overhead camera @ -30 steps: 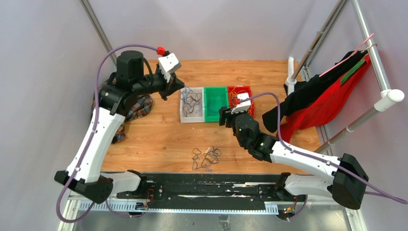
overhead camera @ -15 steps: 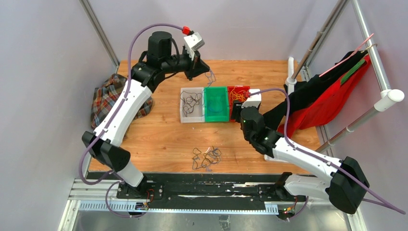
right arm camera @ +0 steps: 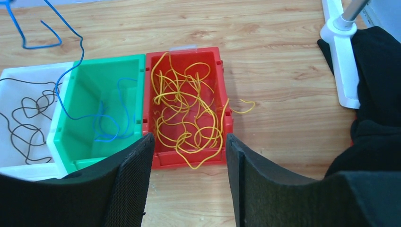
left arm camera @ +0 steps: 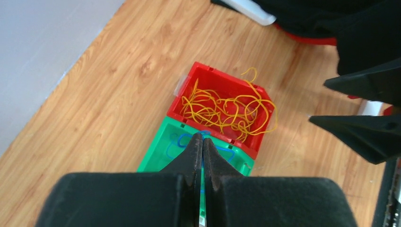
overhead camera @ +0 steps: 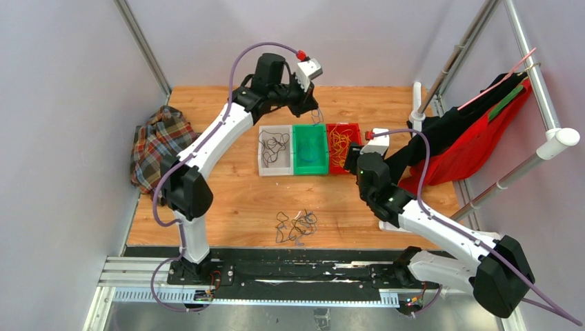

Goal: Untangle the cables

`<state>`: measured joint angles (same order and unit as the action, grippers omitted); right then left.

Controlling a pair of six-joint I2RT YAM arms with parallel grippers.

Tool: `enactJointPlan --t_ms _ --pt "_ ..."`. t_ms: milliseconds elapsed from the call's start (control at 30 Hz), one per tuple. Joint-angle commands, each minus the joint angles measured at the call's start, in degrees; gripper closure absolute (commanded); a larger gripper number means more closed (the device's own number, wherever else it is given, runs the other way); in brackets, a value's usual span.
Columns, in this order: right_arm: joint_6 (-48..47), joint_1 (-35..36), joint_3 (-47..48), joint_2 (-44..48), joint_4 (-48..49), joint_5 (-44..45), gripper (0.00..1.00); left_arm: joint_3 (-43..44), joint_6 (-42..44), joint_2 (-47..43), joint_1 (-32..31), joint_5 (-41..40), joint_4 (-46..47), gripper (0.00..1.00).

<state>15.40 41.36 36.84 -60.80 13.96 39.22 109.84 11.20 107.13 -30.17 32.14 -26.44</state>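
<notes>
My left gripper (overhead camera: 312,110) hangs above the far edge of the green bin (overhead camera: 301,171), shut on a blue cable (right arm camera: 71,56). The cable trails down into the bin; the pinch shows in the left wrist view (left arm camera: 202,135). Yellow cables (right arm camera: 189,109) fill the red bin (right arm camera: 184,49). Black cables (overhead camera: 276,143) lie in the white bin (overhead camera: 262,169). A tangle of black and blue cables (overhead camera: 296,226) rests on the table near the front. My right gripper (right arm camera: 189,137) stands open at the red bin's right side with nothing between its fingers.
A plaid cloth (overhead camera: 155,148) lies at the table's left edge. Red and black clothes (overhead camera: 469,145) hang from a metal rack at the right, next to a white post (overhead camera: 416,103). The right arm stretches along the table's right side.
My left arm swung right and farther back, from over the white bin to over the green bin, carrying the blue cable. My right gripper moved right to the red bin, jaws slightly narrower.
</notes>
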Motion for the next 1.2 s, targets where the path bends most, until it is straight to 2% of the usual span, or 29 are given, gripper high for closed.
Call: enactJointPlan --t_ms 0,200,500,667,867,1033,1167 --pt "1.10 -2.11 -1.65 1.76 -1.34 0.73 0.43 2.04 1.86 1.52 -0.65 -3.36 2.92 0.99" --pt "1.50 -2.74 -1.73 2.42 -1.77 -0.87 0.44 -0.98 1.42 3.52 -1.50 -5.68 4.70 1.00" --pt "0.94 -3.22 1.18 3.64 -5.25 -2.29 0.44 -11.40 2.23 5.86 -3.67 -13.04 8.99 1.00" --pt "-0.82 -3.32 2.94 3.89 -6.06 -2.85 0.44 -12.99 2.45 8.13 -4.69 -17.37 10.12 0.99" --pt "-2.18 -3.32 5.25 4.55 -8.07 -4.29 0.44 -9.98 3.13 11.59 -6.70 -25.71 5.45 0.98" --pt "-3.37 -3.31 7.17 5.86 -11.39 -6.33 0.40 -4.44 4.12 10.69 -6.79 -26.83 -2.12 0.64" --pt "-2.33 -3.24 7.07 6.56 -12.50 -9.78 0.36 -4.48 6.15 5.20 -6.74 -24.14 -6.61 0.39"
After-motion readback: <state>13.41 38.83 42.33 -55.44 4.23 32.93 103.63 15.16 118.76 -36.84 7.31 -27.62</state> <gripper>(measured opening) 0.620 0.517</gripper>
